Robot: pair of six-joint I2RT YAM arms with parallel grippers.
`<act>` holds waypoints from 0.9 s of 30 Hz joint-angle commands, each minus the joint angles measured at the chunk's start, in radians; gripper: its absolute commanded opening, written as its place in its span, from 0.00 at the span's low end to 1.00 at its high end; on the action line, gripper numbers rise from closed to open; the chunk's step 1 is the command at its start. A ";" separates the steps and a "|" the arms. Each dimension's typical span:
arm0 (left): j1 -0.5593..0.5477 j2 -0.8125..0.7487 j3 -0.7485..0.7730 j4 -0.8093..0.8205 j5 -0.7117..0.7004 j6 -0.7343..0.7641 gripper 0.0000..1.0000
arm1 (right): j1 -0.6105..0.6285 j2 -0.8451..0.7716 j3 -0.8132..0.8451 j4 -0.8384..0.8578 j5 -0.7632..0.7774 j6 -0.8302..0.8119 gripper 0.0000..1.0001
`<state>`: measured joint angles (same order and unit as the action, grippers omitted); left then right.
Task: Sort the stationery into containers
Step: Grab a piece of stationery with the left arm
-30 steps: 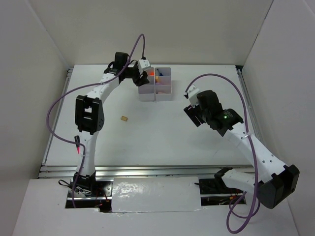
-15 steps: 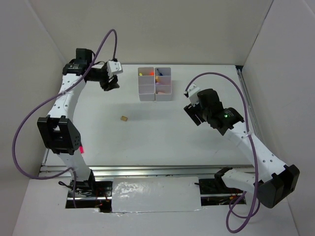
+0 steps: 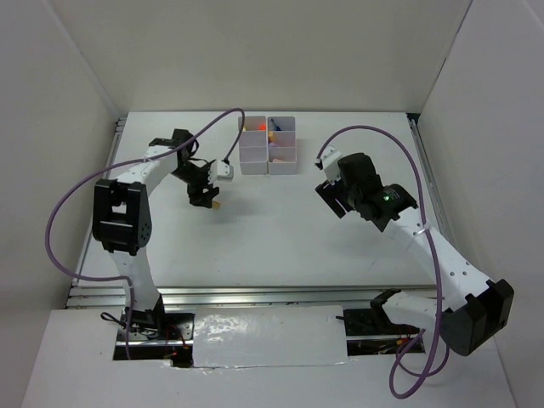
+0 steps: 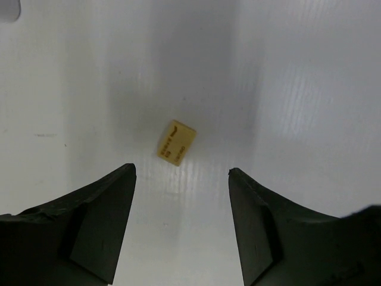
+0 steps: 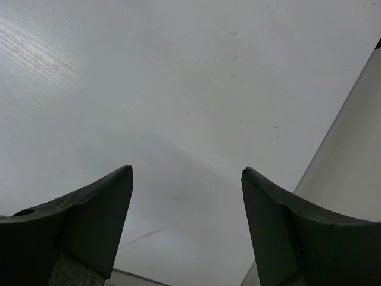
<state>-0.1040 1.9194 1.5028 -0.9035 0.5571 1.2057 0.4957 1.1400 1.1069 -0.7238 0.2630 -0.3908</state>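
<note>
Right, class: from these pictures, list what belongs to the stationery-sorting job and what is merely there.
Belongs to the job:
- tan eraser, lying on the table below the open left hand
- white bins
- coloured stationery in the bins

Merely there:
- purple cables
- white walls
- right hand, open and holding nothing

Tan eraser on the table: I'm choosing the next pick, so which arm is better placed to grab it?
Left. The left gripper hovers open over the tan eraser, framed between its jaws. The right gripper, also open, is far off to the side, with no eraser in its view.
</note>
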 commanded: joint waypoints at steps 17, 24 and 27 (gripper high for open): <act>-0.034 0.174 0.070 -0.003 0.018 0.225 0.61 | 0.007 0.014 0.016 -0.002 -0.007 -0.011 0.81; -0.045 0.165 0.020 0.009 -0.019 0.229 0.39 | 0.009 0.010 0.018 0.001 -0.005 -0.011 0.81; -0.063 0.155 0.016 0.024 -0.029 0.195 0.27 | 0.009 0.006 0.010 0.004 -0.005 -0.013 0.81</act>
<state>-0.1448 2.0830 1.5330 -0.8711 0.5266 1.4052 0.4976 1.1534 1.1065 -0.7261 0.2543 -0.3954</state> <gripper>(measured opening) 0.334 0.807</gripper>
